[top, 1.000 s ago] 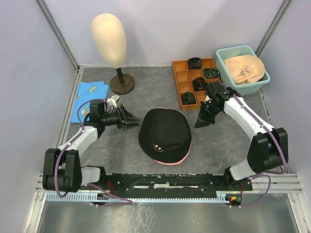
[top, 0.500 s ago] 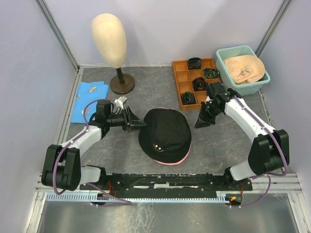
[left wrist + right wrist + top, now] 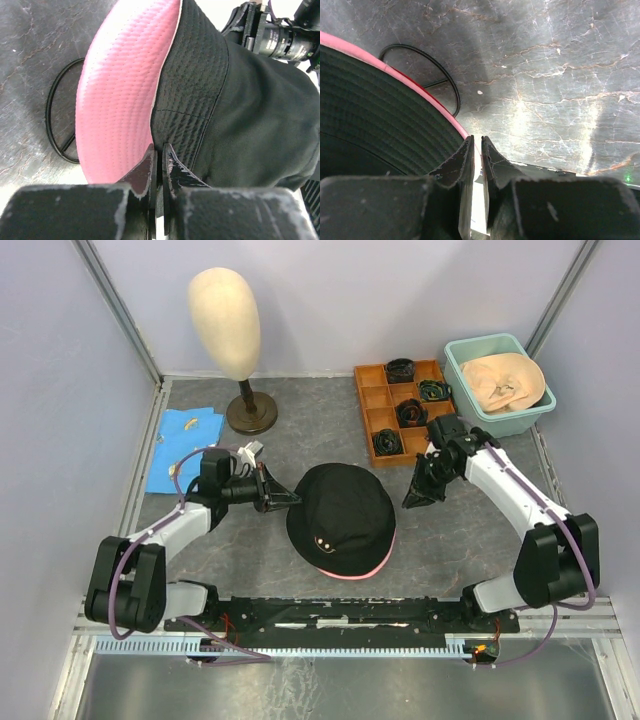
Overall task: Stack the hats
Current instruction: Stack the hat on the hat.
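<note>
**left pincer clamped on the black hat's brim, right one at the far edge**

the black hat (image 3: 340, 510), a bucket shape with small pale marks on its near side, lies crown-up in the middle of the grey table (image 3: 300, 430), between the two arms. a pink layer shows under its brim, from above mainly along the near right edge. i cannot tell whether that is a lining or a second hat beneath it.

the left gripper (image 3: 288, 499) reaches in from the left and is closed tight on the hat's left brim. in the left wrist view its fingers are pinched together right where the black fabric and the pink quilted layer meet, and that side of the brim is raised off the table. a thin black ring (image 3: 46, 112) lies flat on the table under the lifted edge.

the right gripper (image 3: 410, 500) points down at the table just beside the hat's right edge. its jaws stand almost together with only a narrow slit between them. in its own wrist view the pink rim runs up to the fingertips, but i cannot tell whether any of it is caught.

a beige hat (image 3: 500, 380) sits crumpled inside the teal tub (image 3: 487, 342) at the far right corner, well apart from the black one. beside the tub is an orange divided tray (image 3: 373, 398) holding small black items. a cream mannequin head (image 3: 224, 320) stands at the far left, with a blue cloth (image 3: 185, 430) near its base.
</note>
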Controlling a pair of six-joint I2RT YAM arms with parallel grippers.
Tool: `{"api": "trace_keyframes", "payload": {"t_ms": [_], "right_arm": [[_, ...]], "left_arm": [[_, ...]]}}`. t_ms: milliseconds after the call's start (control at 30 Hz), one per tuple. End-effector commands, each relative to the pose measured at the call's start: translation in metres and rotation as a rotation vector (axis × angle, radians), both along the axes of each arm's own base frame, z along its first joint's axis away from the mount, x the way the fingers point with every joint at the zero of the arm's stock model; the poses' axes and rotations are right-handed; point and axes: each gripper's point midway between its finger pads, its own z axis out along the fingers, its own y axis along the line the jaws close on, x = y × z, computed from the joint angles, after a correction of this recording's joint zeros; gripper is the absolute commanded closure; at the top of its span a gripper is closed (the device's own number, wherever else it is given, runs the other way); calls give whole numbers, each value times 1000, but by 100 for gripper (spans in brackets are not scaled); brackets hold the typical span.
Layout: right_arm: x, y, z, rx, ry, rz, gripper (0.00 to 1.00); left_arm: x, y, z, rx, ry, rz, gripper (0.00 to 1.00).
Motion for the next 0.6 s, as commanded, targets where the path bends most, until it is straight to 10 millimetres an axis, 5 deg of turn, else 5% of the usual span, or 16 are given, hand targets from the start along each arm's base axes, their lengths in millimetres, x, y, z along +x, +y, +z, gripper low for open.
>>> {"api": "trace_keyframes", "payload": {"t_ms": [0, 267, 567], "right_arm": [[-1, 1, 16, 44, -63, -20, 82], [-15, 4, 36, 212, -126, -93, 73], [-36, 29, 37, 490, -108, -189, 67]], "left_arm": [[2, 2, -22, 20, 28, 40, 97], [-4, 4, -48, 36, 89, 44, 97], [4, 1, -35, 35, 67, 32, 97]]}}
